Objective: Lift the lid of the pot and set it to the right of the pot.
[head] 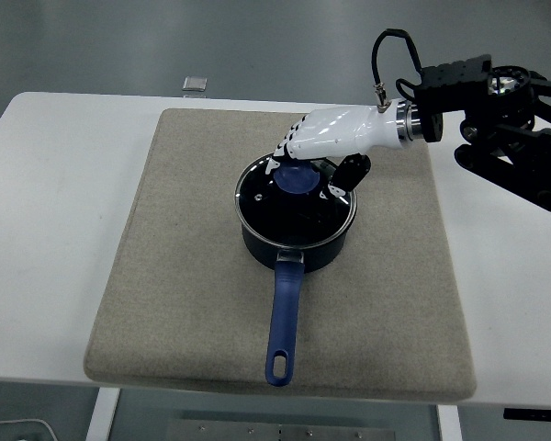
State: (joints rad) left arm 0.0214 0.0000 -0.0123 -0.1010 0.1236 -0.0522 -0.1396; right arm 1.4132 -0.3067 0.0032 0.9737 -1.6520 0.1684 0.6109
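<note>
You see the white tabletop (55, 230), and on it lies a large beige mat (193, 276). The black right arm (505, 129) comes in from the right edge. In the middle of the mat stands the dark pot (298, 246), its blue handle (282, 322) pointing to the near edge. The glass pot lid (289, 207) sits on the pot. The white right hand (335, 138) is just above the lid's far side; its fingers (289, 145) curl down beside the blue knob (297, 179), thumb on the right, but you cannot tell if they grip it. A small grey object (195, 84) lies at the far edge.
</note>
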